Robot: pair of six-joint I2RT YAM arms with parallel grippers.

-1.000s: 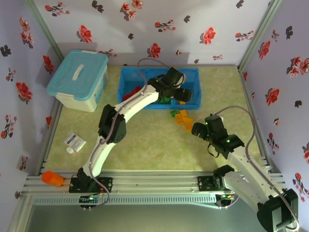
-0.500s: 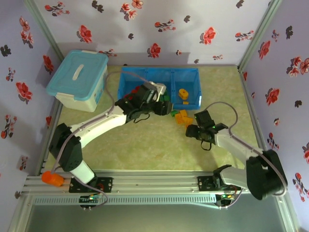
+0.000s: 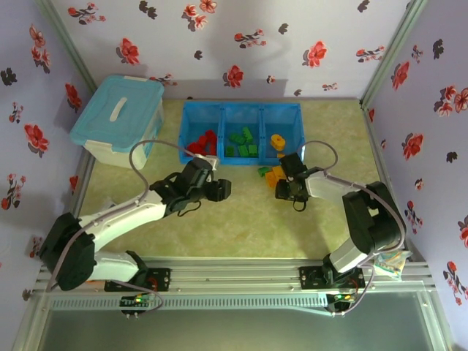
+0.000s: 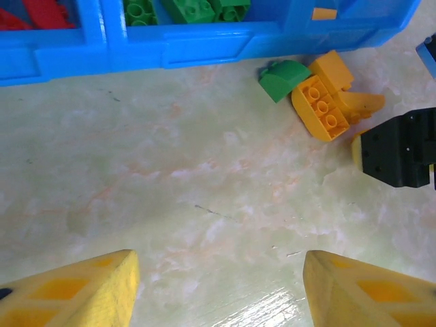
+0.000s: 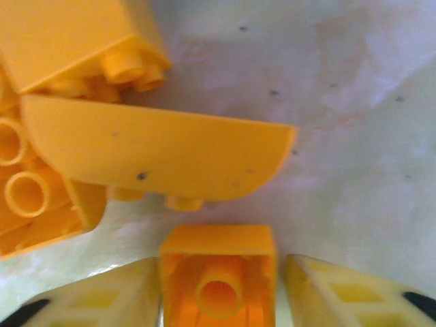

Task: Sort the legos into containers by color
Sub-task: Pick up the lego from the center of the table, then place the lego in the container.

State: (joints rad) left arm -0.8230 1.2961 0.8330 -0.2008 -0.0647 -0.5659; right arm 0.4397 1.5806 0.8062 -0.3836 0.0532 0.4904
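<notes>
The tabletop (image 3: 241, 227) is a pale green-yellow marbled sheet. It is enclosed on three sides by lavender cloth walls (image 3: 292, 36) printed with red and dark flowers, and an aluminium rail (image 3: 234, 274) runs along the near edge. A pale blue lidded tub (image 3: 117, 121) sits at the back left.

Beside the tub, against the back wall, lies the bright blue tray (image 3: 241, 162). Its left compartment holds red bricks (image 3: 201, 142), the middle one green bricks (image 3: 241, 142) and the right one an orange brick (image 3: 278, 141).

Just in front of the tray's right end, a loose green brick (image 4: 284, 78) touches a small heap of orange bricks (image 4: 323, 109) on the bare surface.

The left gripper (image 4: 218, 293) hangs over empty tabletop in front of the tray. Its yellow fingertips are spread wide with nothing between them.

The right gripper (image 3: 280, 186) is down at the heap's near edge. In its wrist view, its two fingers (image 5: 347, 293) are closing on either side of a small orange brick (image 5: 218, 279), hollow side up. That brick sits just beside a curved orange piece (image 5: 157, 153).
</notes>
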